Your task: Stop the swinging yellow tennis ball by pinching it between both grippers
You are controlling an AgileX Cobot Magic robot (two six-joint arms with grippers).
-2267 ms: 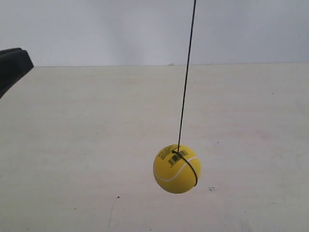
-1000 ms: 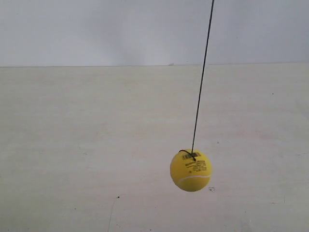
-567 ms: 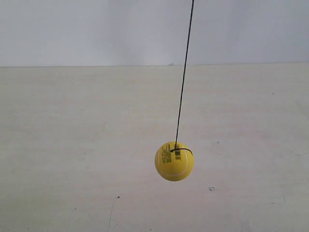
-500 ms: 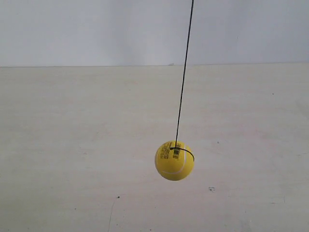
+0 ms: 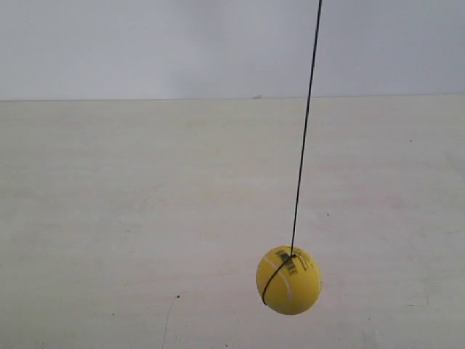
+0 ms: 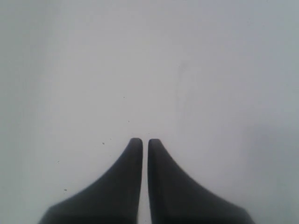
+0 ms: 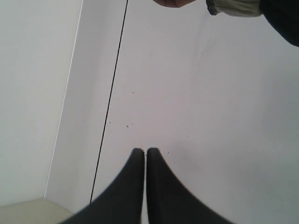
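The yellow tennis ball [image 5: 288, 280] hangs from a thin black string [image 5: 304, 138] low in the exterior view, right of centre, above the pale table. No gripper shows in that view. In the left wrist view my left gripper [image 6: 141, 141] is shut with nothing between its tapered black fingers, facing a blank pale surface. My right gripper [image 7: 142, 151] is also shut and empty; the black string [image 7: 111, 100] passes beside it. The ball itself is out of sight in both wrist views.
A pale table [image 5: 109, 218] spreads under the ball, with a white wall [image 5: 145, 43] behind. At one edge of the right wrist view a person's hand [image 7: 170, 3] and a ribbed sleeve cuff [image 7: 233, 7] show to the right of the string.
The ball has swung from the centre toward the exterior view's right and lower in frame, and has turned on its string. The black gripper seen at the left edge 2.3 s ago is gone from view.
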